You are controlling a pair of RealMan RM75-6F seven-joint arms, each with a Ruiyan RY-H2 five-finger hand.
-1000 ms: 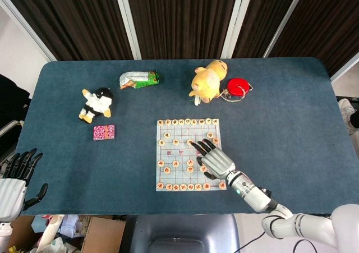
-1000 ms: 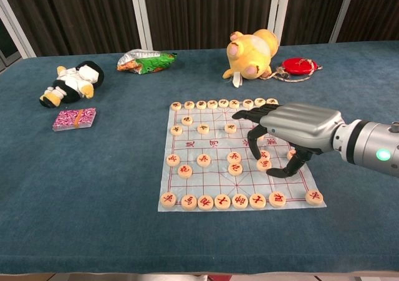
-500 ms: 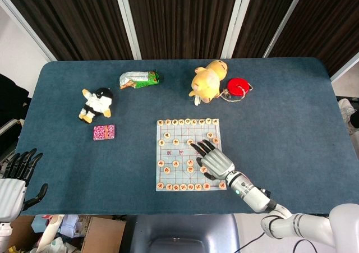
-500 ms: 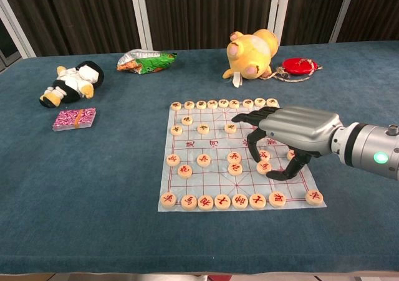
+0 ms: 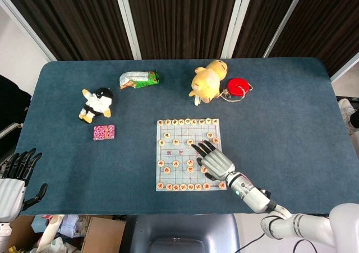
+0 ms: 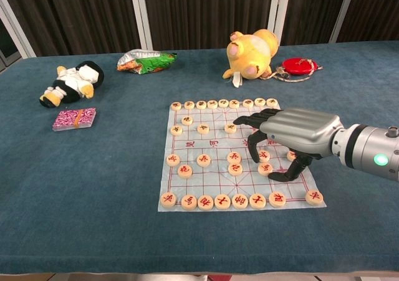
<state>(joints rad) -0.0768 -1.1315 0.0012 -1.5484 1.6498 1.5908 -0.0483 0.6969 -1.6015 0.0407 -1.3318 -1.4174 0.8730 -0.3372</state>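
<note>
- Blue table (image 5: 291, 113) before dark curtains (image 5: 185, 17).
- Right hand (image 6: 293, 134) is down at the chessboard (image 6: 215, 166), fingers spread and curved, holding nothing.
- Left hand (image 5: 14, 180) rests off-table, fingers apart.

Light was even and fairly bright, falling from overhead onto the blue table (image 5: 291, 113). Shadows were soft and short: a faint one sat under the right hand (image 6: 293, 134) on the chess board (image 6: 215, 172). The hand's metal back carried a mild sheen. Both views were sharp, though the curtains behind the table stayed dark.
</note>
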